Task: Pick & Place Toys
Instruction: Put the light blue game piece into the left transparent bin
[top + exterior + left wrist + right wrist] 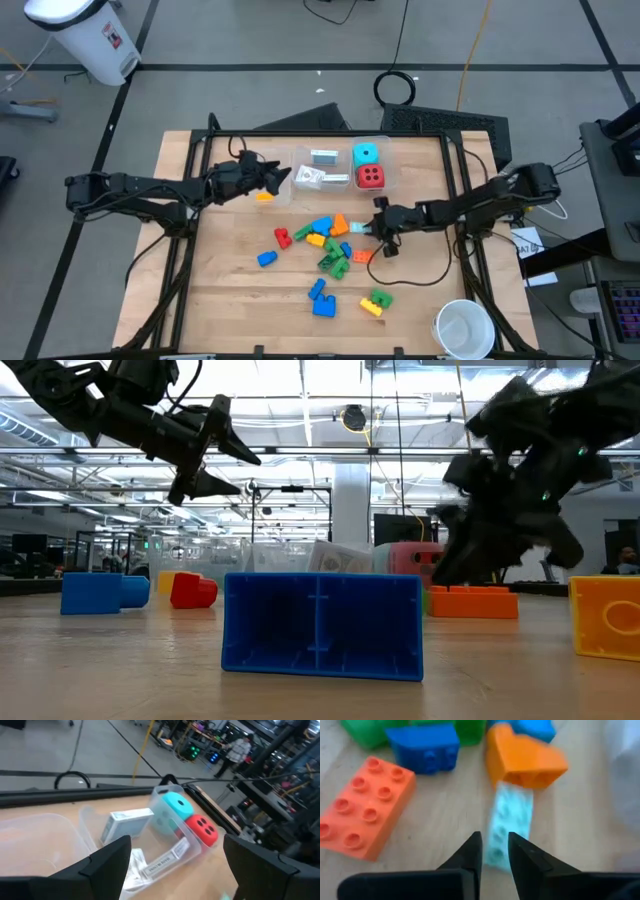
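Several loose bricks in blue, green, red, orange and yellow lie on the wooden table's middle. A pale cyan brick lies flat beside an orange brick. My right gripper is right over the cyan brick's near end, its fingers open by a narrow gap; it also shows in the high view. My left gripper is wide open and empty in the air at the clear bins. A cyan die and a red die lie in a clear bin, and white cards in another. My right gripper comes from above, pointing down at the cyan brick's near end. Its fingertips stand closer together than the brick is wide. I cannot tell whether they touch it. The brick lies flat on the table.
A third clear bin stands left of the filled ones. A white round cup stands at the near right corner. A yellow-orange brick lies under my left gripper. A blue brick lies close before the low camera.
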